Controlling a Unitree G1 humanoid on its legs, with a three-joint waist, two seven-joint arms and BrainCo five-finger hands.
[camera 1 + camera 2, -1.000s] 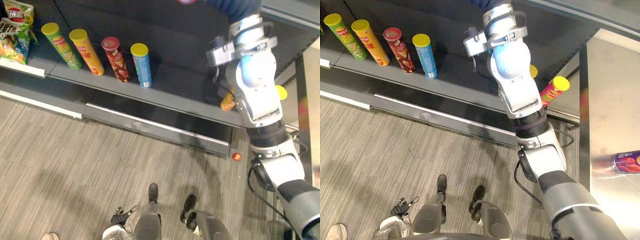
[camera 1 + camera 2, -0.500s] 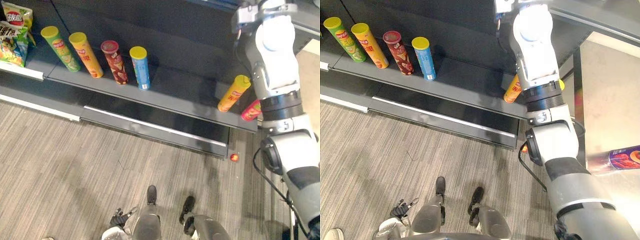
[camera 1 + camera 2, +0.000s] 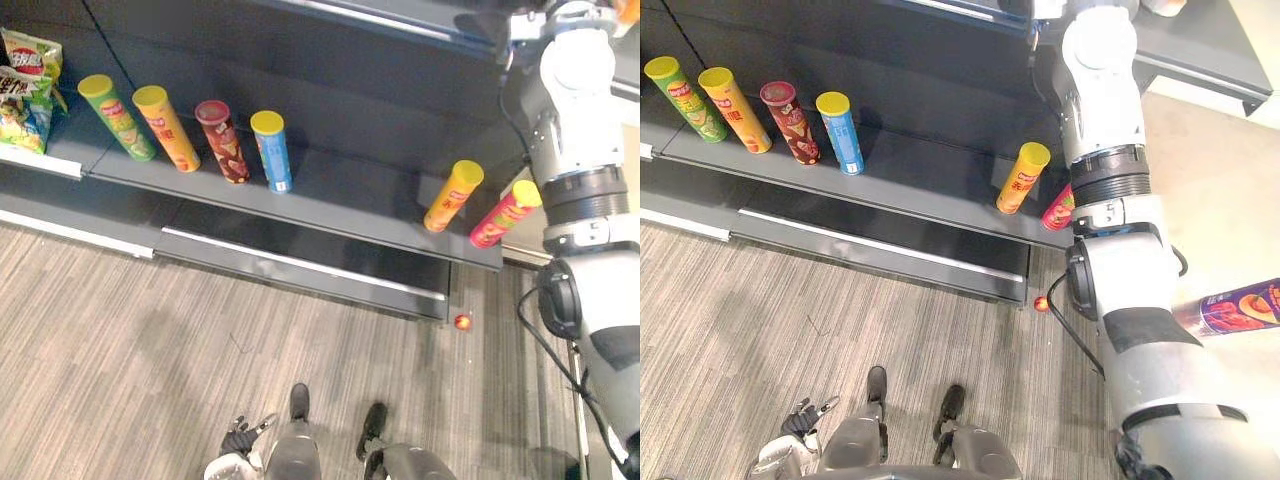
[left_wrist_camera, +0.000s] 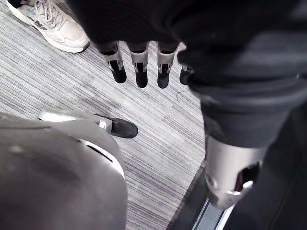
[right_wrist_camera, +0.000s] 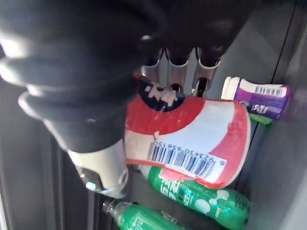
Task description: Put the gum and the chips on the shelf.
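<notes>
right arm [image 3: 575,110]: risen since a second ago, clear of chip cans [image 3: 452,196].
gum tub [image 5: 192,139]: upright, clasped.
right hand [image 5: 178,67]: fingers and thumb curled round gum tub.
purple bottle [image 5: 261,98], green bottles [image 5: 206,199]: just beside gum tub.
left hand [image 4: 140,67]: fingers relaxed, empty.

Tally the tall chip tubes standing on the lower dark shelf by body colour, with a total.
Green cylindrical chip tube, yellow lid: 1
Orange cylindrical chip tubes, yellow lids: 2
Dark red cylindrical chip tube, red lid: 1
Blue cylindrical chip tube, yellow lid: 1
Pink-red cylindrical chip tube, yellow lid: 1
Total: 6, all on the lower dark shelf.
</notes>
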